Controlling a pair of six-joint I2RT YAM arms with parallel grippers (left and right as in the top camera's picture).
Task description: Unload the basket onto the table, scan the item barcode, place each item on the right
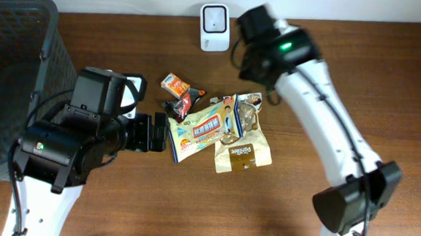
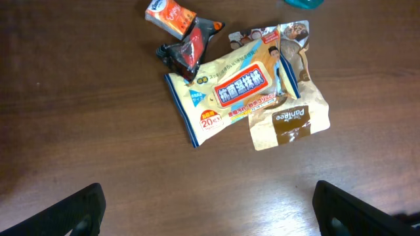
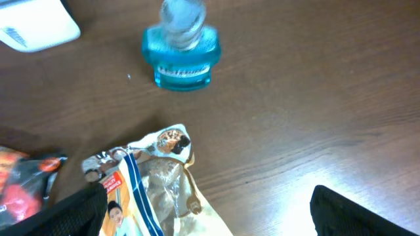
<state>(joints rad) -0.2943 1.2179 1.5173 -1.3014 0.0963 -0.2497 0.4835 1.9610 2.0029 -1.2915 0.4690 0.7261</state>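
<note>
Take the wet-wipes pack (image 2: 226, 92) as the landmark. It is yellow with a blue edge and a red label, and it lies flat and slanted near the middle of the wooden tabletop (image 1: 388, 85).

A tan pouch (image 2: 289, 124) with a brown label lies against the pack's right side in the overhead view and partly tucks under it. The pouch's clear upper part touches the pack's upper right corner. At the pack's upper left corner lies a black-and-red packet (image 2: 190, 46), and it is touching the pack. Just beyond that, further from the pack, is a small orange packet (image 2: 170, 14).

The white scanner (image 1: 215, 19) stands well above the pack in the overhead view, near the far edge of the tabletop. A blue bottle (image 3: 182, 56) with a clear cap appears to stand upright between the scanner and the pack's upper right corner, apart from both. It shows plainly only in the right wrist view, because the right arm covers it from overhead.

The left pincer (image 2: 209, 185) is just to the left of the pack and faces it. Its fingers are spread wide with nothing between them. The right pincer (image 3: 209, 190) hangs above the clear part of the pouch, on the scanner side of the pack. It too is spread wide and grips nothing, and the bottle stands free ahead of it.

A dark mesh basket (image 1: 15, 84) stands far to the left of the pack, at the tabletop's edge.
</note>
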